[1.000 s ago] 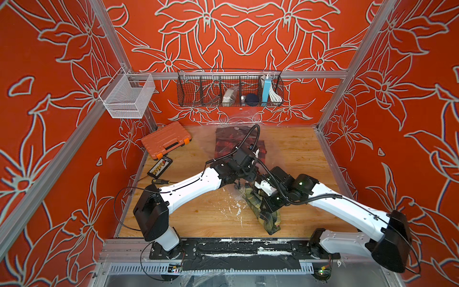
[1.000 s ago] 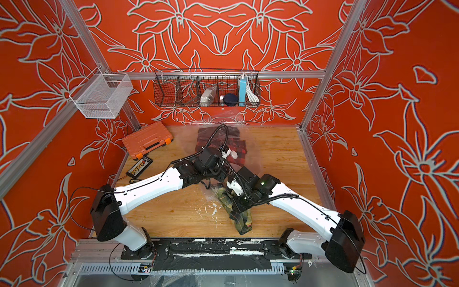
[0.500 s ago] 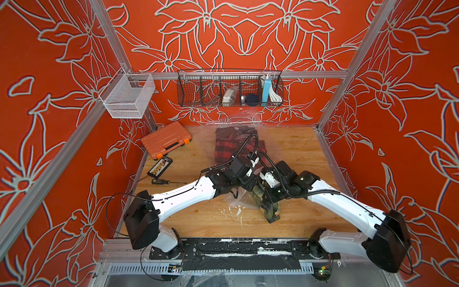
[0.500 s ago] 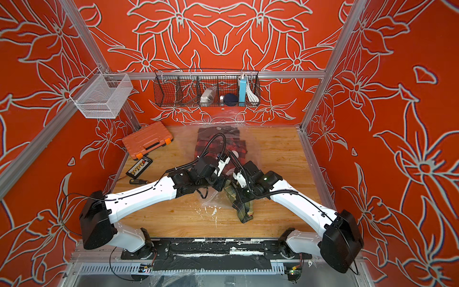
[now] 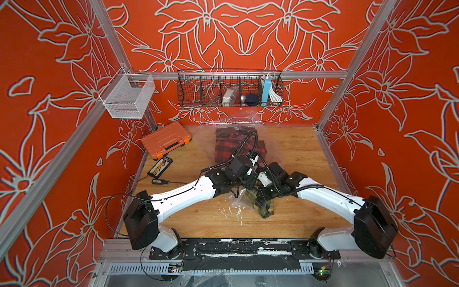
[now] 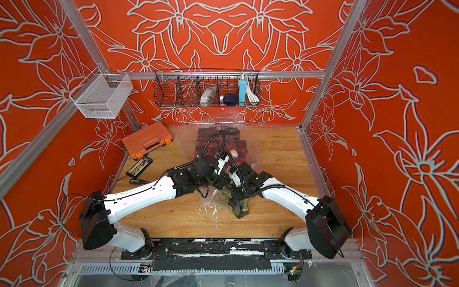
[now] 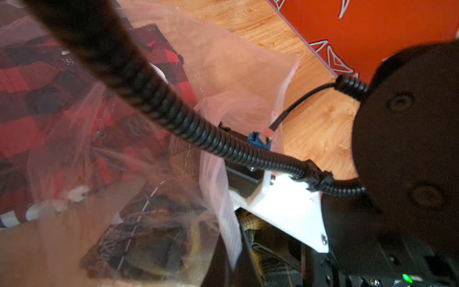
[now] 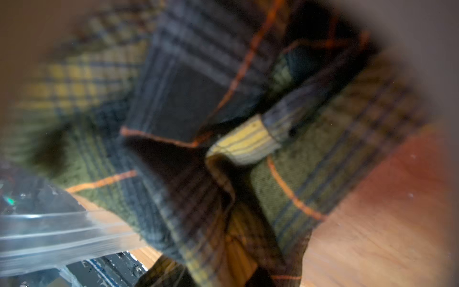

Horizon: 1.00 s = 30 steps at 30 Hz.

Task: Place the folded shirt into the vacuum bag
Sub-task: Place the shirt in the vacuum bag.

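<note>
Orange case [image 5: 166, 140] aside | arms [image 5: 183, 193] half-hide shirt [image 5: 265, 211], vacuum bag [image 5: 236, 201] mouth — left gripper [image 5: 248, 182] fingers together, right gripper [image 5: 262, 196] unclear

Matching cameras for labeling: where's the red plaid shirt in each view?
Top view: red plaid shirt at the far middle of the table.
Top view: the shirt, same spot.
Left wrist: left part of the picture, under clear plastic.
Right wrist: not in it.
Shared landmark: the vacuum bag, its plastic visible in all four.
</note>
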Motion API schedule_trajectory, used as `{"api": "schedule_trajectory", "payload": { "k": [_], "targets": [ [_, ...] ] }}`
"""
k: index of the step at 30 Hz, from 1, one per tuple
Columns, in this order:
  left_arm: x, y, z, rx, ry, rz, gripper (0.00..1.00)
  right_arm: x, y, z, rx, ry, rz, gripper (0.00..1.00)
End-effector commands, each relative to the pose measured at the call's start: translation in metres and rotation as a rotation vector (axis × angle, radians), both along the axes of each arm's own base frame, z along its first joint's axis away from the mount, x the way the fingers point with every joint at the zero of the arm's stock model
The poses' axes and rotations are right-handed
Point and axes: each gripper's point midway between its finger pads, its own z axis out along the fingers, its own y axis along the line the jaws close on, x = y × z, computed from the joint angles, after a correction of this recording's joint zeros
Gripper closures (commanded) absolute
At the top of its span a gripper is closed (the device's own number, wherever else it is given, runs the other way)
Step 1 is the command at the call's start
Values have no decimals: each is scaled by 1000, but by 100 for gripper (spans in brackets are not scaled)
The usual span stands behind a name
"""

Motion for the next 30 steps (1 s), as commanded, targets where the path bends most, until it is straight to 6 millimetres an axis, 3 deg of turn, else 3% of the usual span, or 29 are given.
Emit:
{"api": "schedule_trajectory", "payload": {
  "k": [1,5,8,10,12,16,18,20,27,30],
  "targets": [
    [-2,-9,17,-61,-22,0,100,3,-3,2,-28,-22,8,100],
    [-6,-10,13,-39,-26,0,100,8,27,51,141,-79,34,100],
    [-6,-6,13,-39,-36,18,100,19,26,72,148,-153,14,97],
    [-4,-2,11,-35,-42,33,100,25,17,61,93,-147,-6,95],
    [-4,-2,7,-25,-38,36,100,17,17,46,104,-83,9,90],
    [-3,-2,0,-1,-23,38,100,-5,19,28,173,11,22,51],
    [-4,-1,0,-6,-22,40,100,-10,9,32,149,12,8,35],
    [-4,1,4,-16,-27,52,100,-8,-16,34,65,2,-53,20],
    [-4,6,7,5,-46,46,100,-16,-67,43,-76,3,-123,14],
    [-5,5,6,12,-39,39,100,-11,-89,35,-152,-9,-233,17]
  ]
}}
